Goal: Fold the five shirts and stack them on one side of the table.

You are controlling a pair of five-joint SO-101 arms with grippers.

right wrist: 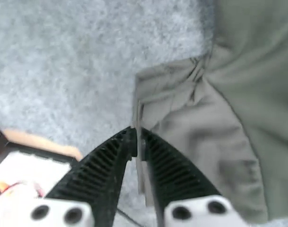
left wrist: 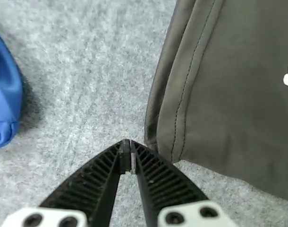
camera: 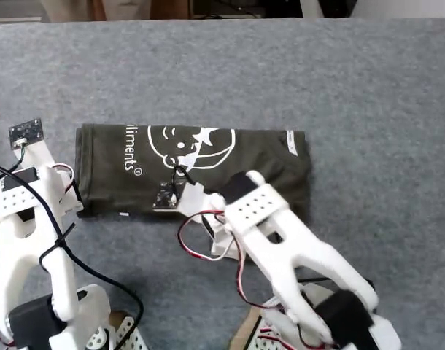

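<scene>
At the middle of the grey table (camera: 354, 87) lies a dark olive shirt (camera: 200, 164), folded into a long band with its white print facing up. Left claw (left wrist: 126, 158): closed, fingertips meeting with nothing between them, over bare table just beside the corner of the shirt's hemmed end. A blue cloth (left wrist: 4, 94) lies apart from it, on the side away from the shirt. Right claw (right wrist: 137, 142): at the shirt's near long edge, pinched on a fold of the olive fabric, which bunches into creases around the fingertips.
</scene>
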